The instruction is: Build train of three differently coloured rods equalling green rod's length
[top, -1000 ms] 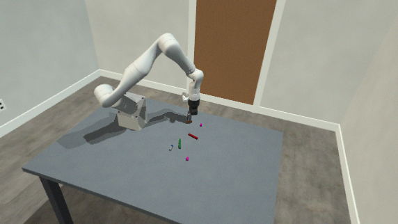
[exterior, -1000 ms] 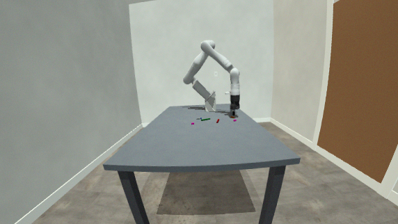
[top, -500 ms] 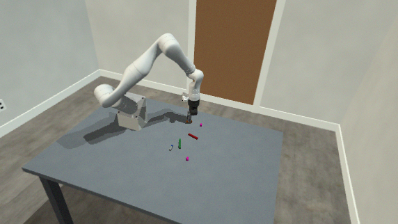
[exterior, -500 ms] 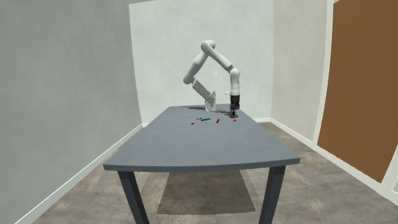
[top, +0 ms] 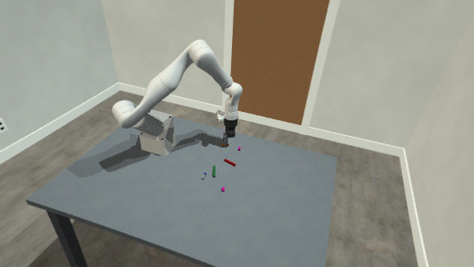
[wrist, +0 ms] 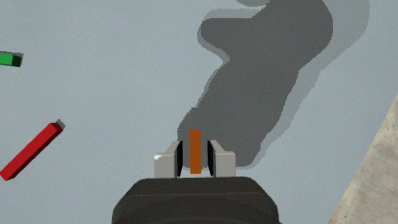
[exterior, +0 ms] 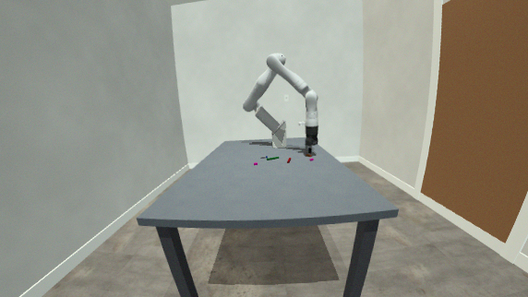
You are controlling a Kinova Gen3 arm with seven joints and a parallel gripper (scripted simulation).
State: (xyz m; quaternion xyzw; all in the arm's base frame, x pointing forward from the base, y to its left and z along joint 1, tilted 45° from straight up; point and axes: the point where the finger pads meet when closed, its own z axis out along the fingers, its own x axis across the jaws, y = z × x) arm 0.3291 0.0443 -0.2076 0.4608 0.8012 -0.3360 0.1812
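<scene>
wrist view cuts off my green rod (wrist: 10, 59) and red rod (wrist: 30, 151) at left edge; orange rod (wrist: 195, 151) near end in view just short of my gripper (wrist: 195, 159) body

Slate-grey desk (top: 124, 182) showing plain, no pattern. Orange rod (wrist: 195, 151) sitting between pale grey fingers with black pads. Red rod (wrist: 31, 150) lying at 9 o'clock, green rod (wrist: 10, 59) at 10. Two magenta rods (top: 239, 148) (top: 223, 189). White arm (top: 178, 79), black gripper (wrist: 195, 159) body.
</scene>
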